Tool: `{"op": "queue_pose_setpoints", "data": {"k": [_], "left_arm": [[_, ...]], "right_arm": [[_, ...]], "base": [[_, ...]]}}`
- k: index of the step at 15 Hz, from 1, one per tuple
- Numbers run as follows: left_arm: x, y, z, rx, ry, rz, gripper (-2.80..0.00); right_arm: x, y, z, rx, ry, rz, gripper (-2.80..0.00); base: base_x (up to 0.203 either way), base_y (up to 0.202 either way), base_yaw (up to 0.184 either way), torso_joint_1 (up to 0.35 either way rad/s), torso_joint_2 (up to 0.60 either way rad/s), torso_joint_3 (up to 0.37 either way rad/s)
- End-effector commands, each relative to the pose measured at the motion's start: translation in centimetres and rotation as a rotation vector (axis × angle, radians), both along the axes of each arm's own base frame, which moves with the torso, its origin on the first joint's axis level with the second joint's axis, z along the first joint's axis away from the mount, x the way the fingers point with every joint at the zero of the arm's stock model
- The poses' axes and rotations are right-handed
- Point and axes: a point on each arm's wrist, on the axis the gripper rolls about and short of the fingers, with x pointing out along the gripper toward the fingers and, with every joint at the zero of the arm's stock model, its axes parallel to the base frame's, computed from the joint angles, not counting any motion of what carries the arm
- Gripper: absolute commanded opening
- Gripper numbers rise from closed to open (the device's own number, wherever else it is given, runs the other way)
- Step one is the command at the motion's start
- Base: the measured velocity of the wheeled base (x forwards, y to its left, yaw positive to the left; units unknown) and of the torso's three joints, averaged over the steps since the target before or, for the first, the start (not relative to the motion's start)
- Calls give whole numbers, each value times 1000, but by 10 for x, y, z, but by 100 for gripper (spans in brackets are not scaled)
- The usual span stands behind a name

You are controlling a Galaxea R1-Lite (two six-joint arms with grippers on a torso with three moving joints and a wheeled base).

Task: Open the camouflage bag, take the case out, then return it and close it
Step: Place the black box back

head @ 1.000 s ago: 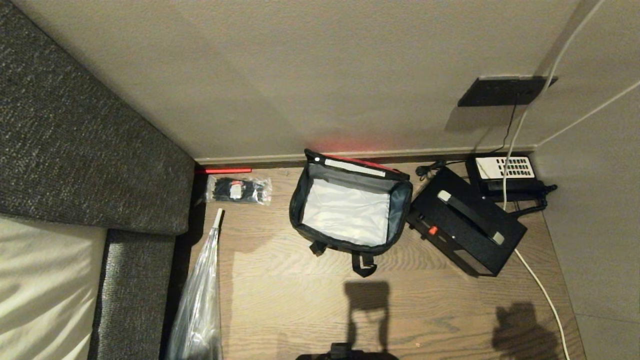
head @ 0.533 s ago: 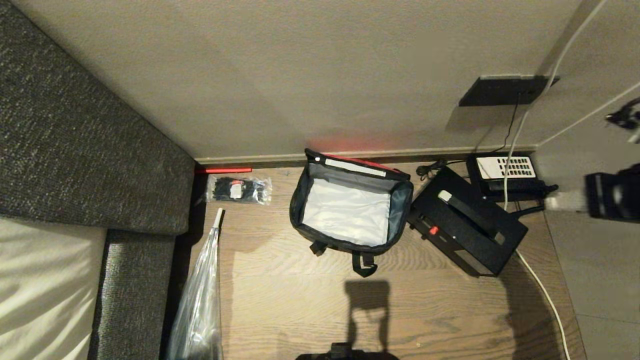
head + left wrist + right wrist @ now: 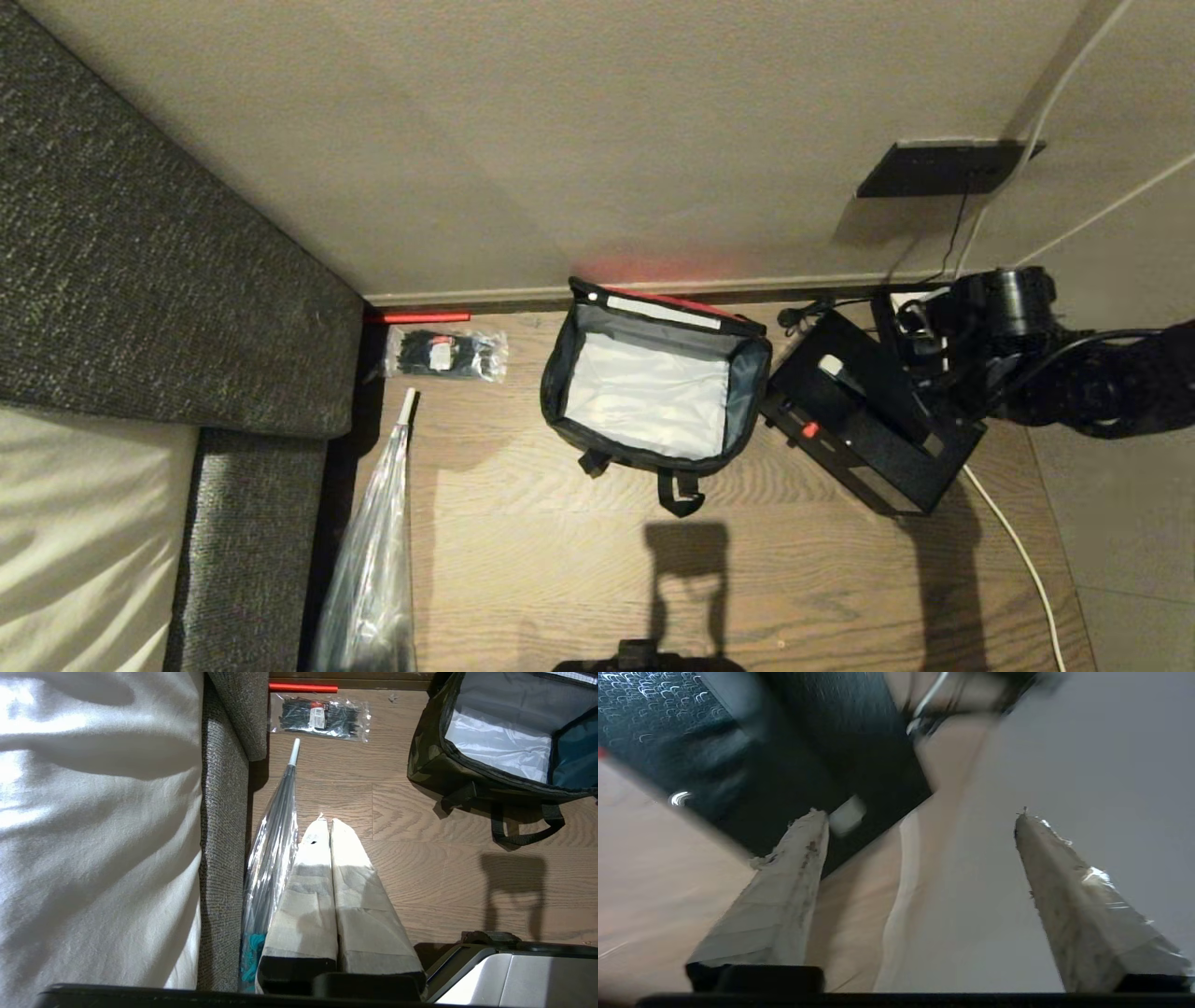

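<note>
we see the camouflage bag (image 3: 656,392) open and empty by the floor's wall edge, the case (image 3: 868,425) beside it; right gripper (image 3: 920,816) released above the case, left gripper (image 3: 331,823) clenched.

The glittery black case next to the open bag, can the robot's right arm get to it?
Probably yes. The right gripper, fingers spread wide, hovers right over the case, which lies on the floor beside the open camouflage bag with nothing on top of it.
</note>
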Motion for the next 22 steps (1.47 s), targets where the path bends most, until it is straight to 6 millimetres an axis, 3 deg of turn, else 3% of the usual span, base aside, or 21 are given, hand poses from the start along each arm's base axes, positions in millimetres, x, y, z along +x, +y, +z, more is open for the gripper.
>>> {"op": "queue_pose_setpoints", "data": {"k": [1,4,6,9,12,15,22], "left_arm": [[0,0,-1,0,4,0,-280],[0,0,-1,0,4,0,-280],[0,0,-1,0,4,0,-280],[0,0,-1,0,4,0,-280],[0,0,-1,0,4,0,-280],[0,0,-1,0,4,0,-280],[0,0,-1,0,4,0,-280]], "right_arm": [[6,29,-19,-131,-54,30,0],[-4,41,-42,-283,-100,60,0],[0,48,-57,-350,-202,74,0],[9,48,-88,-429,-119,94,0],[24,45,-84,-482,-149,43,0],[35,45,-93,-477,-152,-17,0],[34,45,-115,-490,-112,-46,0]], "base": [[0,0,0,0,0,0],[0,0,0,0,0,0],[0,0,0,0,0,0],[0,0,0,0,0,0],[0,0,0,0,0,0],[0,0,0,0,0,0],[0,0,0,0,0,0]]}}
